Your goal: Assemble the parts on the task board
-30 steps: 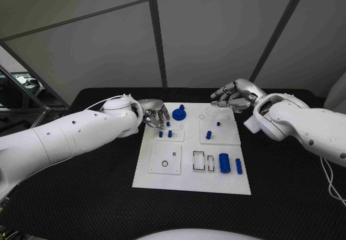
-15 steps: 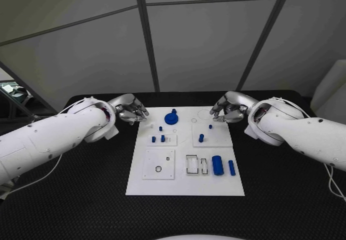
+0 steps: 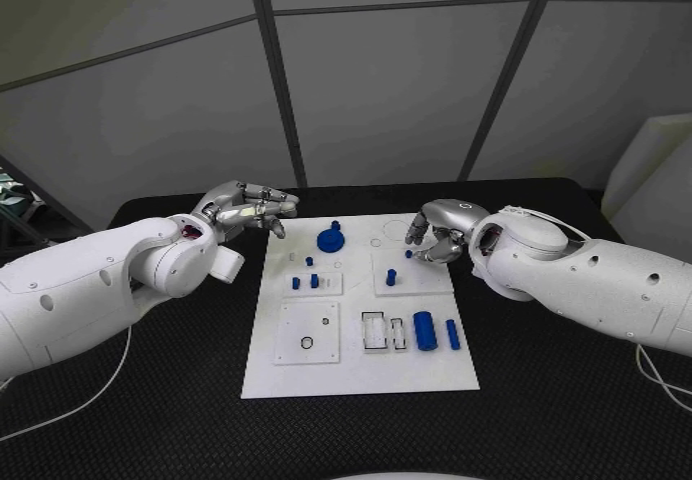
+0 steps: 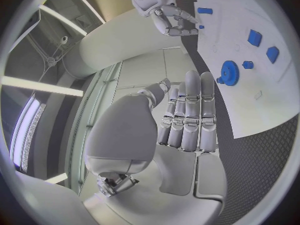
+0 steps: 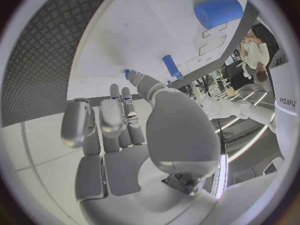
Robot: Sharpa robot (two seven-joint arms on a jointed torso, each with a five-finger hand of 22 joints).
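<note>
The white task board [image 3: 325, 368] lies mid-table. On it are a blue gear [image 3: 332, 240], several short blue pegs [image 3: 315, 280], a thick blue cylinder [image 3: 426, 330] and a slim blue bar [image 3: 453, 335]. My left hand [image 3: 248, 210] hovers just off the board's far left corner, fingers straight and side by side, holding nothing; the gear [image 4: 229, 73] lies beyond its fingertips. My right hand [image 3: 437, 230] hangs over the board's far right corner with its fingers loosely bent and empty. Its thumb tip is close to a small blue peg [image 5: 127, 74].
Black ribbed matting [image 3: 173, 400] covers the table around the board. Empty sockets and outlined slots [image 3: 375, 330] sit in the board's near half. Grey wall panels [image 3: 375, 100] stand behind the table.
The camera has shifted. My left hand has drawn back from over the board's far left part to just off its edge. My right hand has come slightly in over the far right corner.
</note>
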